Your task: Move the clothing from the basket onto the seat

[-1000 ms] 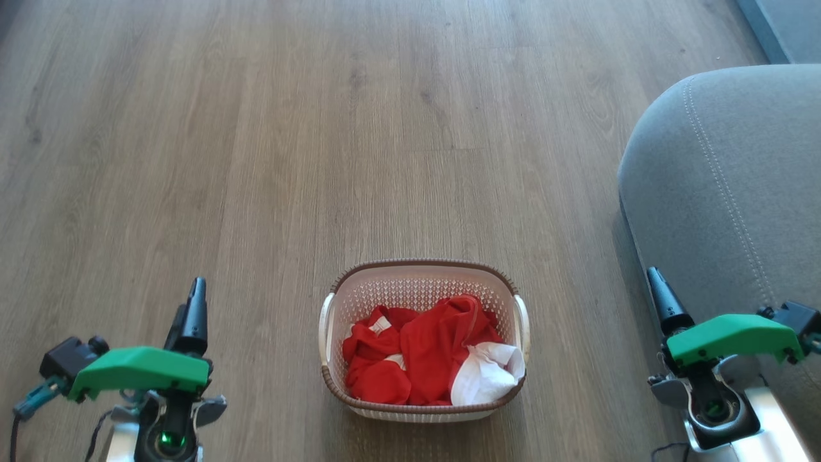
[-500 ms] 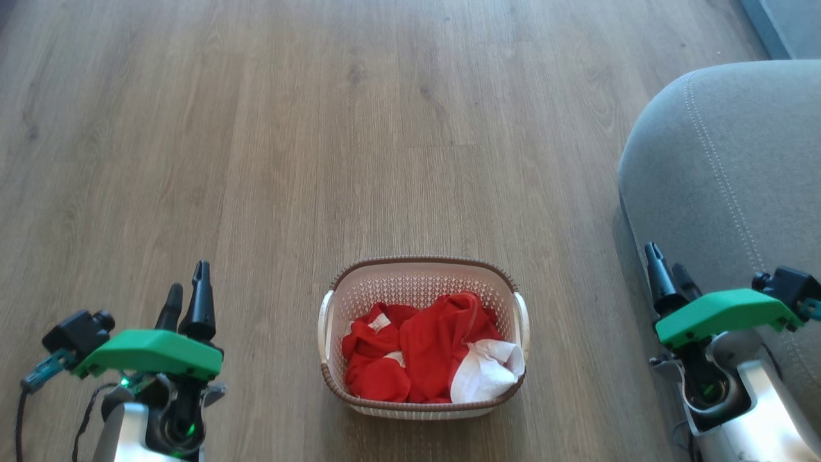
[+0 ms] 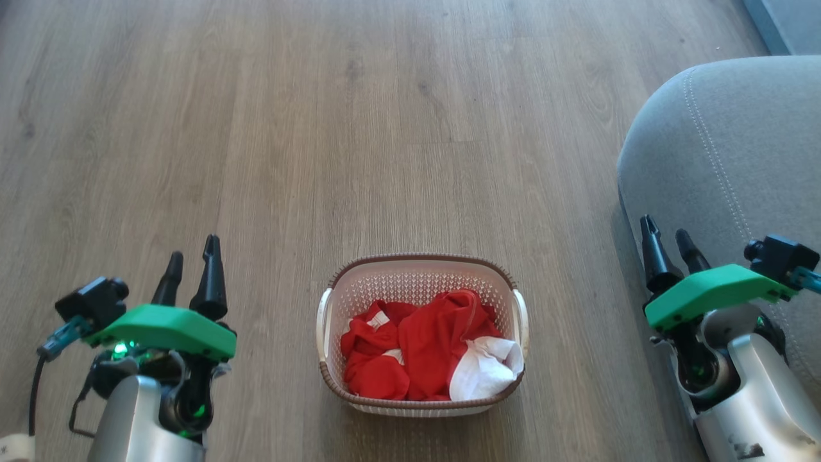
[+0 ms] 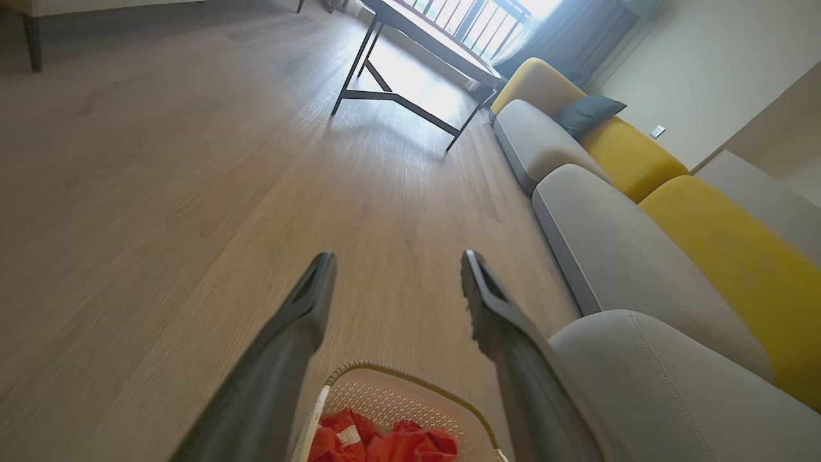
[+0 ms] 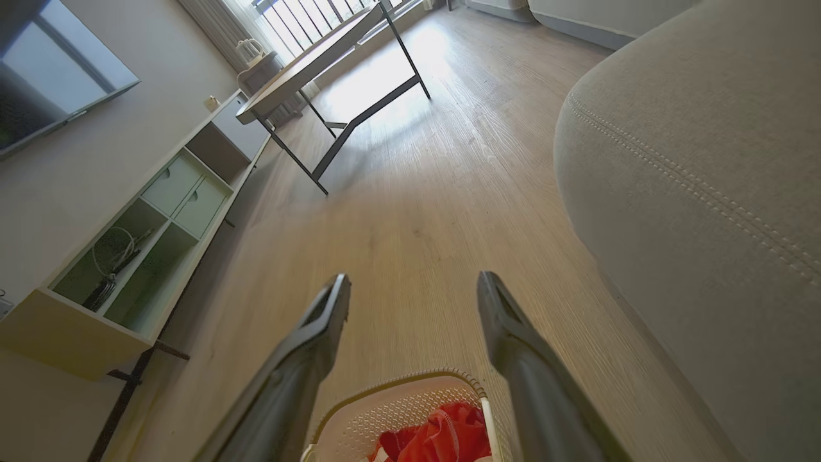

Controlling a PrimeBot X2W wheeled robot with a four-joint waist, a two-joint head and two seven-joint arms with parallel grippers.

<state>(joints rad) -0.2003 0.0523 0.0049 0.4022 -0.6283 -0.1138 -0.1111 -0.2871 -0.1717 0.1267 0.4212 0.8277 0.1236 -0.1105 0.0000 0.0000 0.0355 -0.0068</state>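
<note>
Reaching stage, by the look of it: no garment is out yet. Nearest the robot, the left gripper (image 3: 192, 249) and right gripper (image 3: 663, 228) both hover over the floor (image 3: 321, 128). Fingers point forward, jaws spread wide, nothing held in either.

Between them the basket (image 3: 420, 258) stands on the floor, well apart from both. The clothing (image 3: 417, 350) is heaped inside it: a red bundle with a white section at its right end, piled toward the near wall, far wall bare.

The right gripper is close by the left edge of the seat (image 3: 737, 141); can't tell if it's over the edge or beside it. The seat lies to the basket's right and runs farther off.

Next move, probably: one arm swings inward and down past the basket rim, fingers straddle a raised red fold, then close. The pile is soft, so a deep pinch is likely needed. The right arm looks better placed for the carry to the seat.
</note>
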